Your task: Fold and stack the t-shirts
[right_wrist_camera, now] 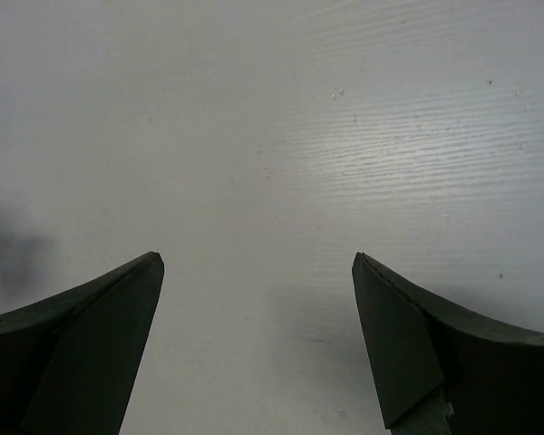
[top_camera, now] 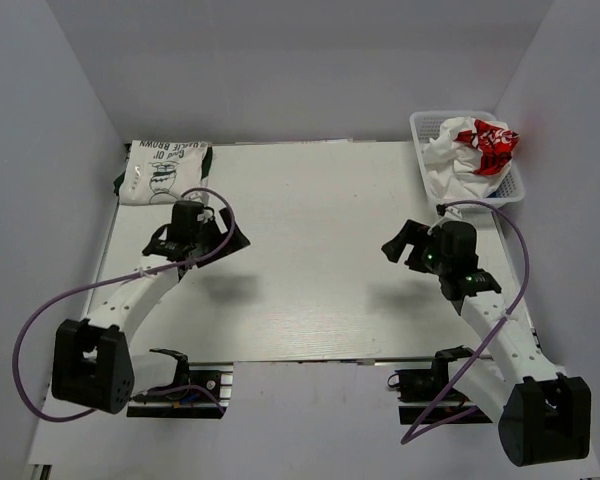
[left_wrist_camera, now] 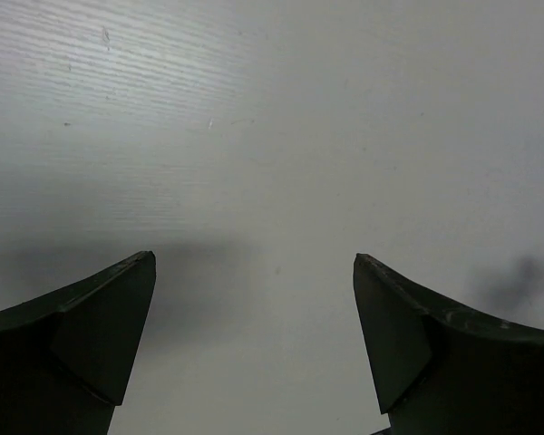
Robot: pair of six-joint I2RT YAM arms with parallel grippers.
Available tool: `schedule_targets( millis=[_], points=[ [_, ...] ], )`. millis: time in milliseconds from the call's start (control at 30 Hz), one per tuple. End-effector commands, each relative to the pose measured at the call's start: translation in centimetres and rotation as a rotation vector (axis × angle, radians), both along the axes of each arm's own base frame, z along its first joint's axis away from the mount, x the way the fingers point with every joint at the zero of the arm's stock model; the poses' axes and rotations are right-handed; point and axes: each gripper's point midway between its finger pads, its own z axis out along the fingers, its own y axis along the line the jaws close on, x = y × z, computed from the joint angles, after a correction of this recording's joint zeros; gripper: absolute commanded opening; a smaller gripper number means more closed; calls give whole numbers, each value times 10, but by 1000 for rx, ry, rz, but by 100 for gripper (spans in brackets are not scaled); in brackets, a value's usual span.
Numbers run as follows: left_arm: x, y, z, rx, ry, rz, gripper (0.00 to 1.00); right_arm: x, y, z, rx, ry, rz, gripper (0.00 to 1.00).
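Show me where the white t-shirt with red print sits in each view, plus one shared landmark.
Top external: the white t-shirt with red print lies crumpled in the basket at the far right corner.
Left wrist: not in view.
Right wrist: not in view.
Shared landmark: the white table, which fills both wrist views.

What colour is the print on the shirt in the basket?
Red print on a white shirt; top view shows it best.

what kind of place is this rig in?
Probably a lab test cell: plain walls box in a white table, with a folded tee and a plastic basket of crumpled shirts staged at its far corners.
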Motion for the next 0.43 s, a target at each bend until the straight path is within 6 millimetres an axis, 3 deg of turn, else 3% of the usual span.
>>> schedule_targets(
  millis=[0,133,300,400],
  points=[
    [2,6,56,-39,-171,53,99,6,4,9,57,-74,-16,90],
    [-9,-1,78,-83,-253,16,99,5,8,7,91,-86,-8,90],
    [-19,10,79,-18,-243,20,99,-1,13,5,116,-98,15,90],
    [-20,6,98,-47,-300,3,99,-2,13,14,128,-146,14,90]
  ],
)
